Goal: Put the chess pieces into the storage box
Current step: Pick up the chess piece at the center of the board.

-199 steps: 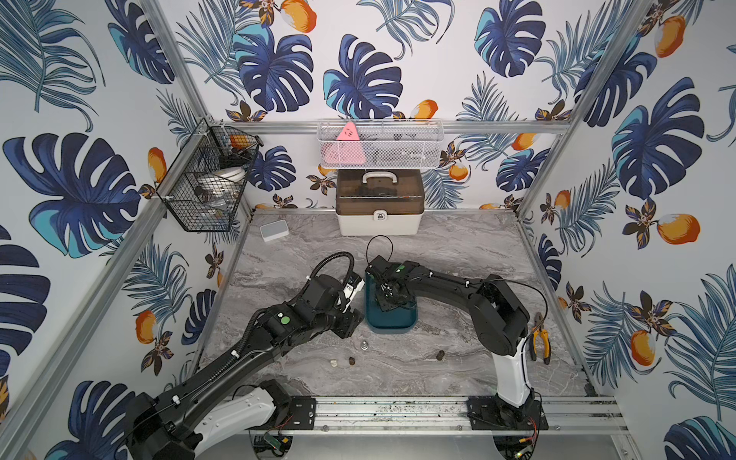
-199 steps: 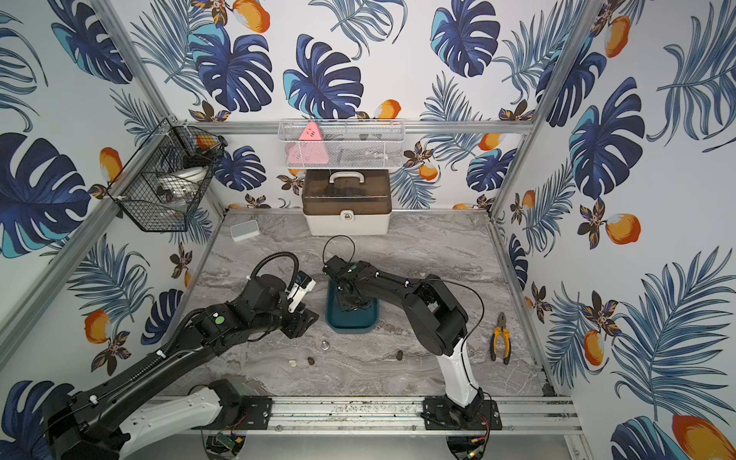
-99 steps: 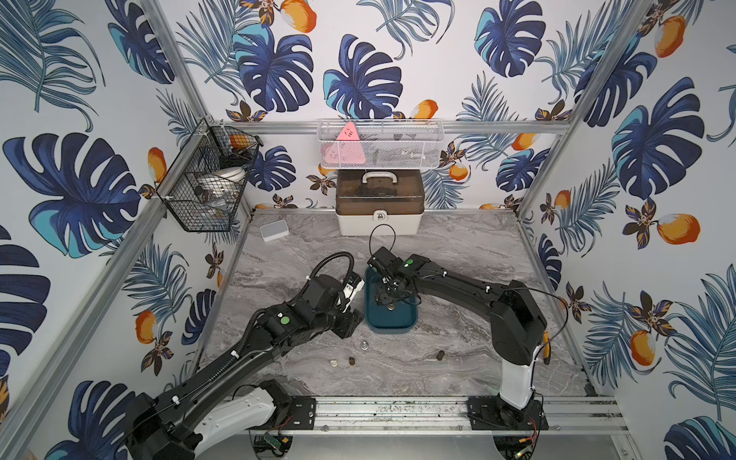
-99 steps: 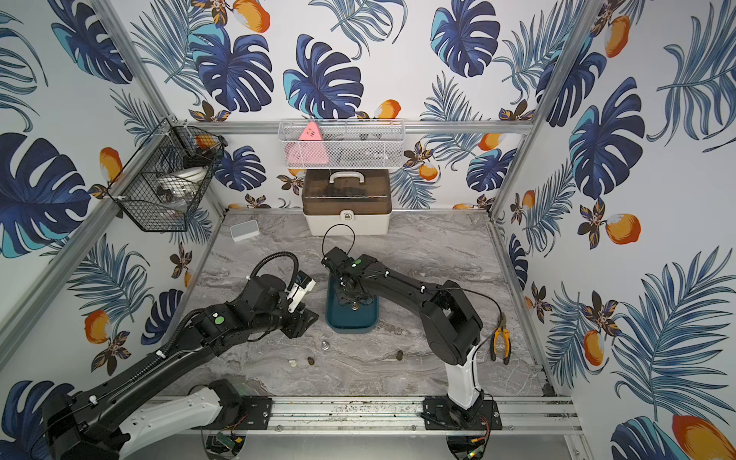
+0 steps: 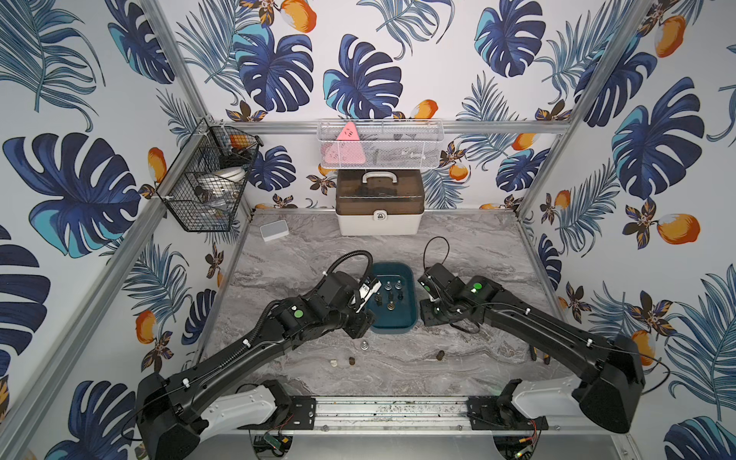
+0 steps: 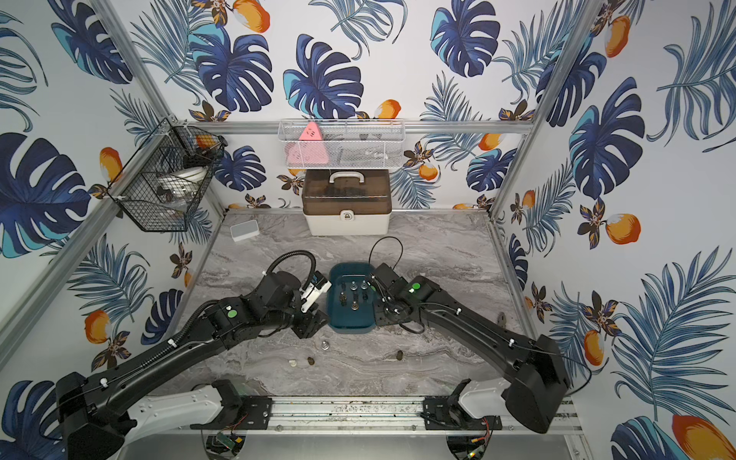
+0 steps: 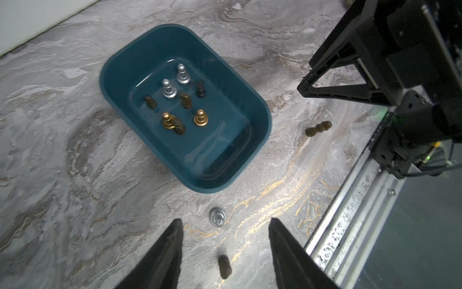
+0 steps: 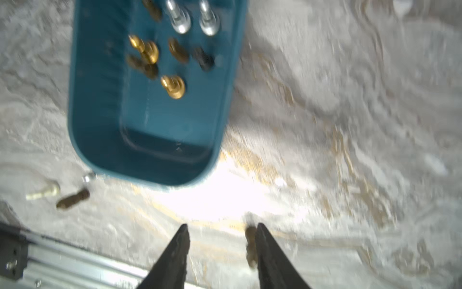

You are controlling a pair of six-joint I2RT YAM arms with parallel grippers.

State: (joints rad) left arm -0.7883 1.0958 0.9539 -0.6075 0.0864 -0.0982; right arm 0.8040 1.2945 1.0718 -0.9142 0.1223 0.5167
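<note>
The teal storage box [image 5: 392, 329] [image 7: 260, 117] [image 8: 75, 112] sits mid-table and holds several chess pieces [image 7: 170, 89], silver, gold and dark brown. In front of it on the marble are a silver piece [image 5: 363, 345] [image 7: 218, 217], a whitish piece [image 5: 333, 362] and two dark brown pieces [image 5: 351, 361] [image 5: 439, 355]. My left gripper [image 5: 360, 320] [image 7: 225, 220] hangs open at the box's front left corner, above the silver piece and a brown one [image 7: 224, 266]. My right gripper [image 5: 432, 316] [image 8: 222, 225] is open just right of the box, with a brown piece [image 8: 250, 240] showing below beside one finger.
At the back wall stands a white case with a brown lid [image 5: 378, 207], and a small white-grey box [image 5: 274, 230] lies at the back left. A wire basket [image 5: 207, 179] hangs on the left wall. Pliers [image 5: 545, 358] lie partly hidden behind the right arm. A metal rail [image 5: 390, 410] edges the front.
My right gripper has come out from over the storage box to its right side and its jaws have opened. The left arm has moved a little to the right.
</note>
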